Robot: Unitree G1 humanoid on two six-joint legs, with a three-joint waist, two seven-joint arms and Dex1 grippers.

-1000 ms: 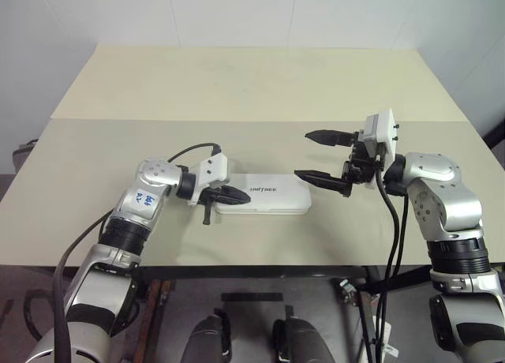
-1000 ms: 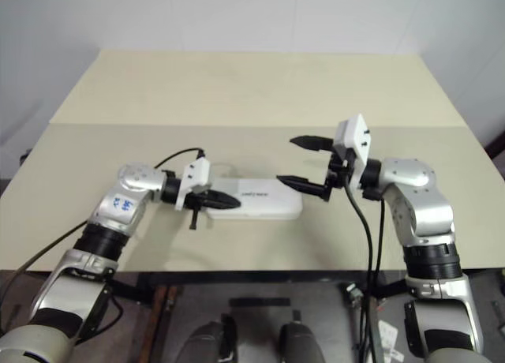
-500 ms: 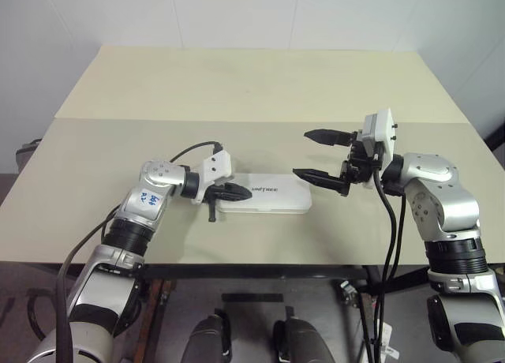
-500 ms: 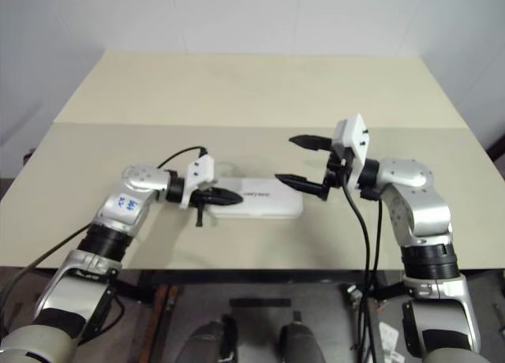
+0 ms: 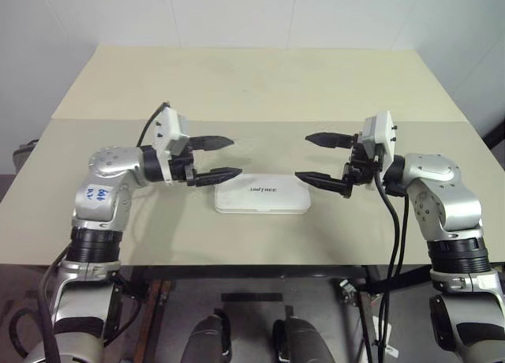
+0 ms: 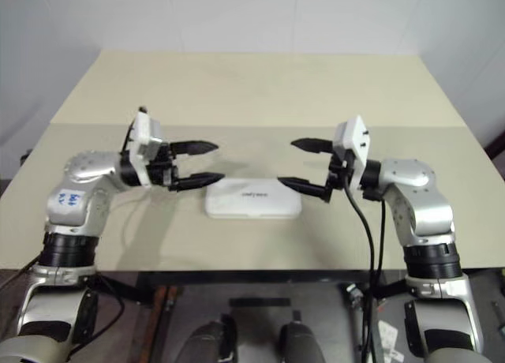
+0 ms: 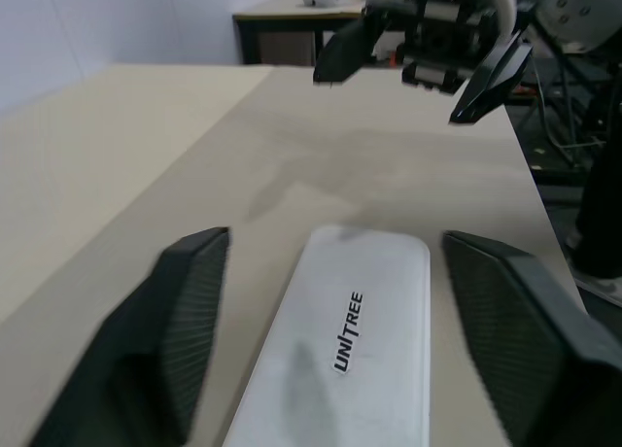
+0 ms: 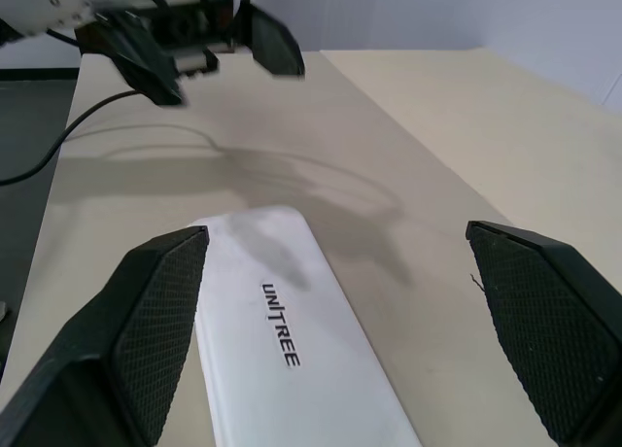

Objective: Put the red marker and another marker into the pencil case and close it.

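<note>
White pencil case (image 5: 262, 198), lid lettered "UNITREE"

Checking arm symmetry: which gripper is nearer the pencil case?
About equal. The left gripper hovers open above the case's left end, the right gripper open above its right end.

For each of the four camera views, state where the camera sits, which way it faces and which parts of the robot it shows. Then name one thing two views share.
Left eye view: head-mounted, facing forward and down at the beige table; shows both arms, the left gripper and right gripper open.
Right eye view: beside it, same scene, both arms.
Left wrist view: looks along its own black fingers toward the right gripper.
Right wrist view: looks along its own fingers toward the left gripper.
Shared: the closed flat white hard-plastic pencil case with dark lettering.
</note>
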